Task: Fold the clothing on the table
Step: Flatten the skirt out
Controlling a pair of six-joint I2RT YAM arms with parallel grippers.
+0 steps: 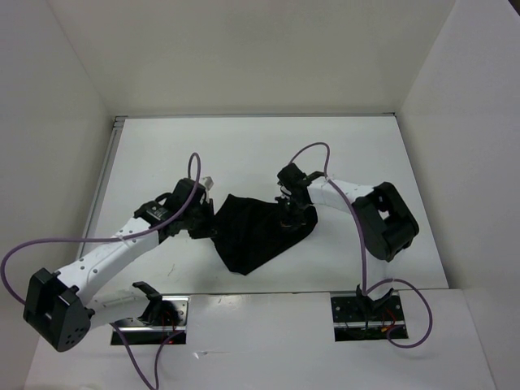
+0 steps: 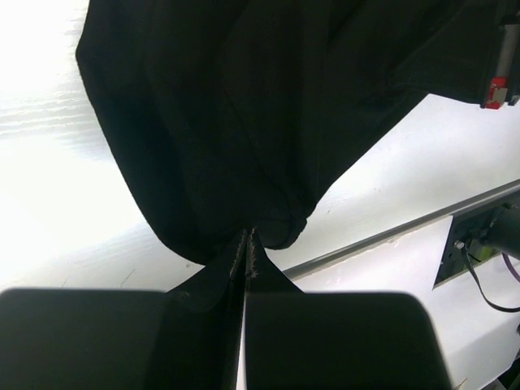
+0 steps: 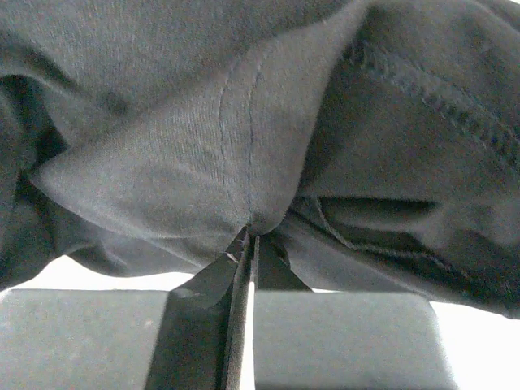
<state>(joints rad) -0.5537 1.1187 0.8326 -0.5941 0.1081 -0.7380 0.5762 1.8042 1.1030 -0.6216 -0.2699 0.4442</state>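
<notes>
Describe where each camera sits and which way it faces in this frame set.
Top external: above and behind the robot, looking down on the table; the left arm and right arm show.
Left wrist: on the left arm, looking along the left claw, shut on the clothing at its edge.
Right wrist: on the right arm, looking along the right claw, shut on a fabric fold.
Shared: all three show the clothing.
</notes>
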